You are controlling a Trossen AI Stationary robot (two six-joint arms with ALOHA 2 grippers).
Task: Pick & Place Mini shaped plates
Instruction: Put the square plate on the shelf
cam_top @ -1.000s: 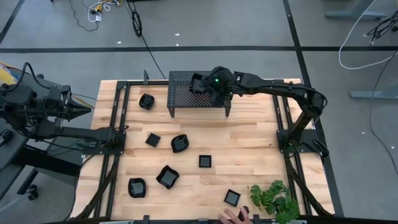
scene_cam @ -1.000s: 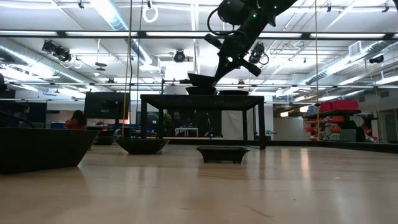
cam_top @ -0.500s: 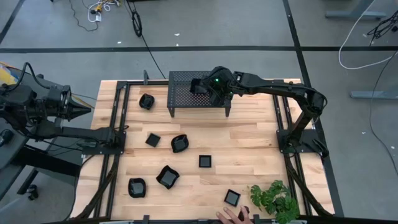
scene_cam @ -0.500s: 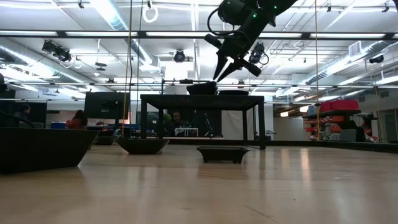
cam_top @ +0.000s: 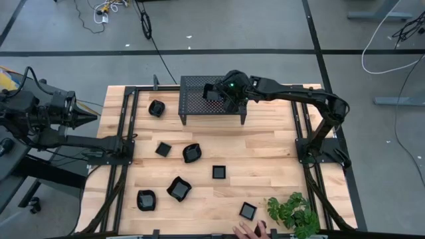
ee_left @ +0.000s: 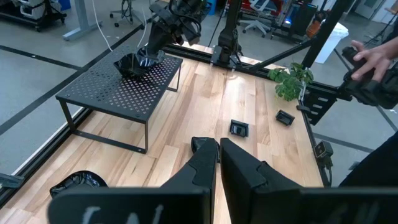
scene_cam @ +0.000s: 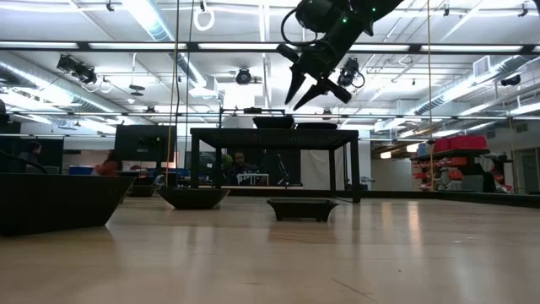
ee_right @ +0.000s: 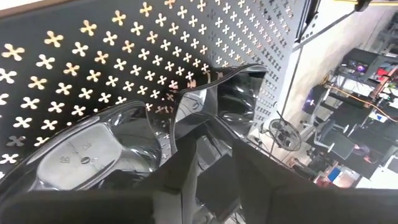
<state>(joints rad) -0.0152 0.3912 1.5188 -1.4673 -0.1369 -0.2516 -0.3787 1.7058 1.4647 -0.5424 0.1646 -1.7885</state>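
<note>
A black perforated stand [cam_top: 198,106] stands at the table's far middle. Two mini shaped plates [ee_right: 87,155] [ee_right: 233,93] rest by their bases on its top, with a third in the left one, seen side on as low black shapes [scene_cam: 273,122] [scene_cam: 315,125]. My right gripper [scene_cam: 302,100] hangs open just above the left one, its fingers clear of the rim. Several more black plates lie on the wood, such as a wavy one [cam_top: 191,153] and a square one [cam_top: 219,172]. My left gripper [cam_top: 86,118] waits shut at the table's left edge.
A person's hand [cam_top: 249,230] rests at the near edge beside a square plate [cam_top: 248,211] and a green plant [cam_top: 292,212]. Black frame rails [cam_top: 123,143] run along both table sides. Bare wood lies right of the plates.
My right gripper has opened and let go of the plate it held tilted above the stand. That plate has dropped into the left plate on the stand and now lies flat. The gripper has stayed in place above it.
</note>
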